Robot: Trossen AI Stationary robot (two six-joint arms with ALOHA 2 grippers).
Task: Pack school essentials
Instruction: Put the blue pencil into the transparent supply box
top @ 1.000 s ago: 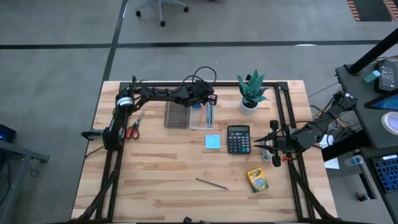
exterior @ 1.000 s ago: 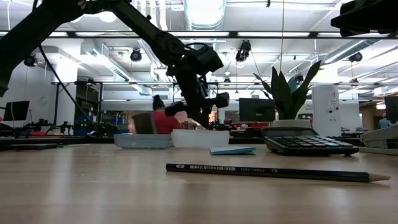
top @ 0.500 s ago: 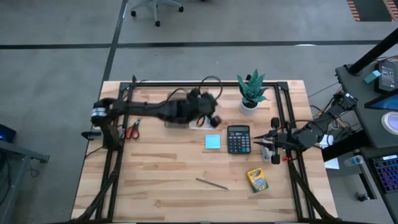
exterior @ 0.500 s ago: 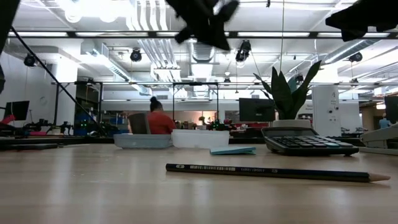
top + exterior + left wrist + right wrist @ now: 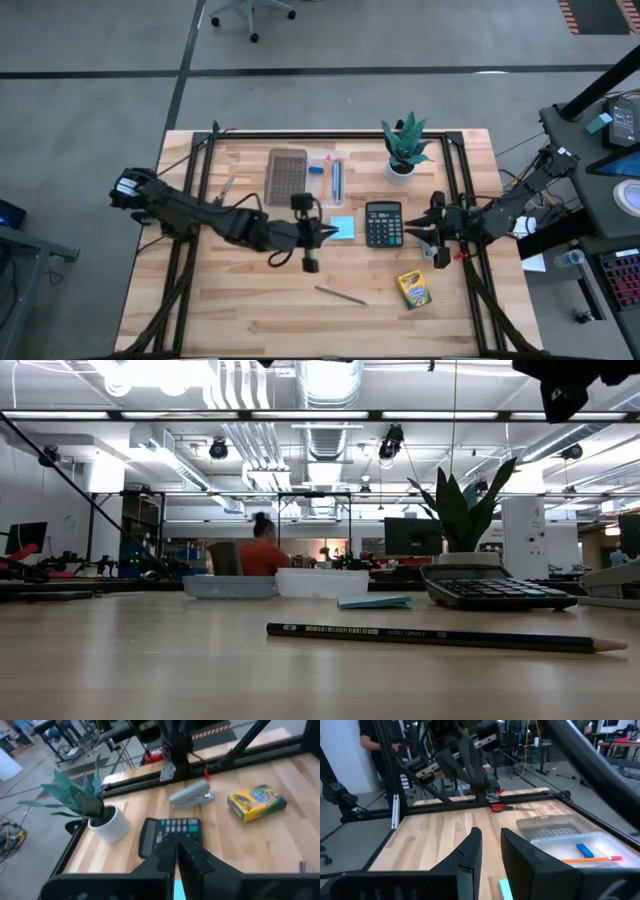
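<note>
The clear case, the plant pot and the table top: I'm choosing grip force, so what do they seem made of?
The clear case looks like translucent moulded plastic: an eraser and a pencil show through its glossy walls. The plant pot seems glazed ceramic or smooth plastic, plain white with a soft sheen; I cannot tell which. The table top looks like sealed wood, pale planks with visible grain and seams.
</note>
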